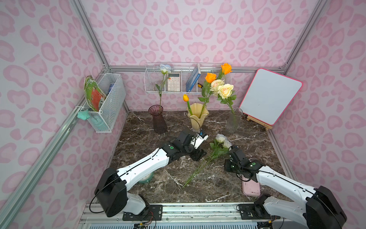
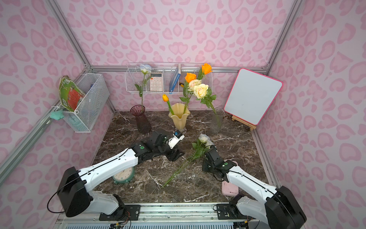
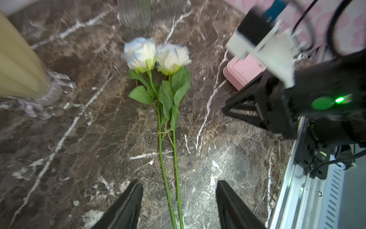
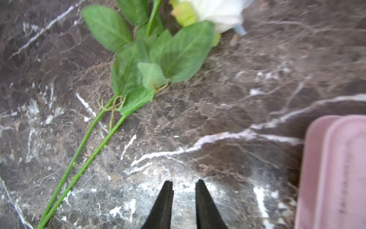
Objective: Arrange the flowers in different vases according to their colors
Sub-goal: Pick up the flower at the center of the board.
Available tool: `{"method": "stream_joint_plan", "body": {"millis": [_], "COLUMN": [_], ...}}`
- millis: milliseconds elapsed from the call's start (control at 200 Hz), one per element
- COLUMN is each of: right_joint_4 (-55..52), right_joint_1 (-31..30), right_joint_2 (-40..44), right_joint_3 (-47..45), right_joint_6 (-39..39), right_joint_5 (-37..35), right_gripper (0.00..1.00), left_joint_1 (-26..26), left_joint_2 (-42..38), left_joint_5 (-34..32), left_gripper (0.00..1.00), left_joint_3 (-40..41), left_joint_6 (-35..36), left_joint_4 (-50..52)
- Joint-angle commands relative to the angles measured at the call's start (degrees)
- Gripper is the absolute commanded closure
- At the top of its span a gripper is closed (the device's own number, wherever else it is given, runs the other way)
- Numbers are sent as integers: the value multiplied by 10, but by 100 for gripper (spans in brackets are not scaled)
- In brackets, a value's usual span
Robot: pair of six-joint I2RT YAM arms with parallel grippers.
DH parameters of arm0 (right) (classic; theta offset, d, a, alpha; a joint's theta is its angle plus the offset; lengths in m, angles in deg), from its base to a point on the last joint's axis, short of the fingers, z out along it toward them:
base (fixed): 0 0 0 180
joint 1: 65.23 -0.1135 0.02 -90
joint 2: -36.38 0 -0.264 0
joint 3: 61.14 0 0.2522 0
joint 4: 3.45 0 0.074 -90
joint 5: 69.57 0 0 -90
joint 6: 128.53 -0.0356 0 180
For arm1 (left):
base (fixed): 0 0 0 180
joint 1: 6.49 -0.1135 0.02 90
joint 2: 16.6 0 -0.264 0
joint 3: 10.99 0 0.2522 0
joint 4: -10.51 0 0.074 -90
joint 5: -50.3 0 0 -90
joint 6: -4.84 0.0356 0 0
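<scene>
White roses (image 1: 216, 147) lie on marble tabletop (image 1: 213, 178), pink walls (image 1: 198, 29) around.

Clock (image 1: 147, 179): mostly covered by the left arm (image 1: 146, 164) in a top view. Pink tray (image 1: 251, 188): partly covered by the right arm (image 1: 281, 178). Clear vase (image 3: 134, 13): blurred, cut off at the left wrist view's edge. White rose (image 4: 217, 11): head cropped in the right wrist view; stems (image 4: 74, 163) running out of frame.

Both top views look down from high and far onto the roses (image 1: 220, 137); both wrist views sit low, near the roses, sharing their stems (image 4: 73, 163).
</scene>
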Motion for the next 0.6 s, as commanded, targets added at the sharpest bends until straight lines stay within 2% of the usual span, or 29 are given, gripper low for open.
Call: {"method": "stream_joint_plan", "body": {"millis": [0,230,596], "right_joint_4": [-20,-20,-2], "right_joint_1": [29,54,61], "right_joint_2": [34,48,43], "right_joint_3": [-8,-10,-18], "right_joint_6": [25,43,58], "right_joint_5": [9,23,32], "right_gripper": [75,74,74], "left_joint_1": [20,38,58], "left_joint_2": [57,201,284], "left_joint_5": [-15,-11,-33], "left_gripper": [36,41,49], "left_joint_3": [-45,-135,-166], "left_joint_6": [18,38,26], "left_joint_4": [69,142,171]}}
